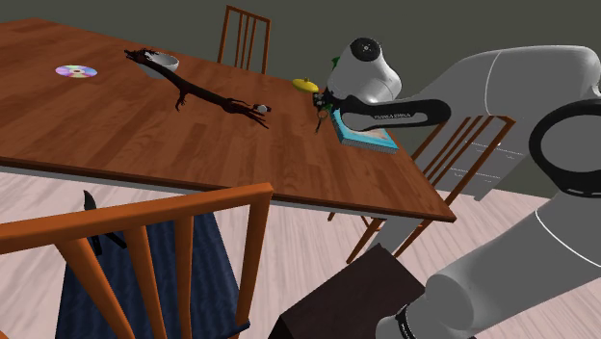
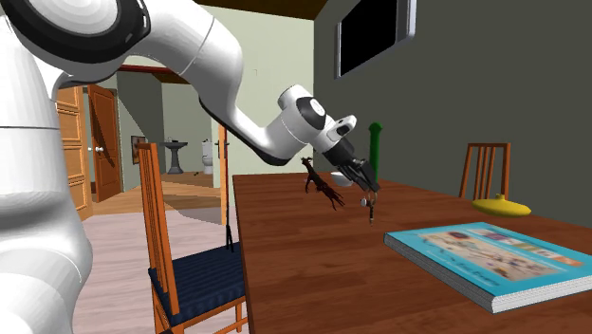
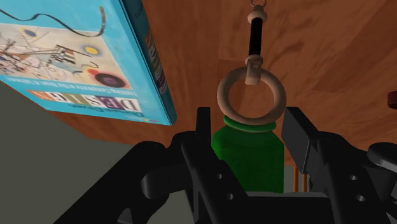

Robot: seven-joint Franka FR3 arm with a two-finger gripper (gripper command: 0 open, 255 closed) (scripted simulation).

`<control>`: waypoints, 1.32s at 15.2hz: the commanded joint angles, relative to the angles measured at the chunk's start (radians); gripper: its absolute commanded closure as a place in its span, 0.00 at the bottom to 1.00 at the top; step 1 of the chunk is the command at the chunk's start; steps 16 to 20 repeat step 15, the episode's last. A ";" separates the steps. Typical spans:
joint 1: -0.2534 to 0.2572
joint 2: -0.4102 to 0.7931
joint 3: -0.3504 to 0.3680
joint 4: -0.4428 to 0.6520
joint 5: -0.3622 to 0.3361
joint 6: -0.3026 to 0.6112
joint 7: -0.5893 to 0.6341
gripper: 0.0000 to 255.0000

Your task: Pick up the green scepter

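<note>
Gripper (image 3: 249,122) clenched on green scepter (image 3: 248,162). Risk as I see it: ring end hangs nr table (image 3: 331,57) edge; jerky lift = slip.

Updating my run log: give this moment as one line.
phase: grasp; gripper: shut on scepter; scepter: green, beside book; lift: unclear

The white arm (image 1: 501,87) reaches from the shoulder view's lower right up and to the left, with its last long link roughly level. At the far end the rounded wrist (image 1: 371,67) bends over, and the black gripper (image 1: 325,99) hangs just below it, angled downward. Its two fingers (image 3: 203,127) stand partly apart and press against both sides of the green scepter (image 3: 248,159), clasping it between them.
</note>
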 commanded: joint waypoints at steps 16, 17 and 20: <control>0.016 -0.043 0.001 0.123 0.134 -0.138 -0.151 1.00; 0.016 -0.043 0.001 0.123 0.134 -0.138 -0.151 1.00; 0.016 -0.043 0.001 0.123 0.134 -0.138 -0.151 1.00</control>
